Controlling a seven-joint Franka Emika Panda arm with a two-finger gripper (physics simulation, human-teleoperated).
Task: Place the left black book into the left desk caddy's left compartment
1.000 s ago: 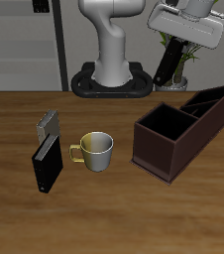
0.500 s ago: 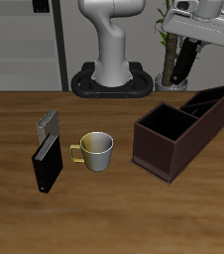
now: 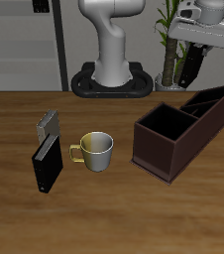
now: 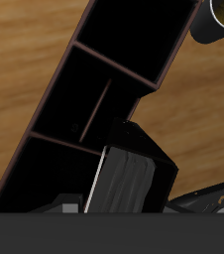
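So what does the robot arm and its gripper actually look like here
The arm is glossy white with rounded, bulky segments, rising from a dark round base plate. The gripper has a boxy white-grey body with dark fingers. No cables or markings are visible.

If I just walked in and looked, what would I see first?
Probably the gripper high in the air, holding the left black book so it hangs above the back end of the left desk caddy. After that, the white and yellow mug in the middle of the wooden table, with another black book standing just beside it.
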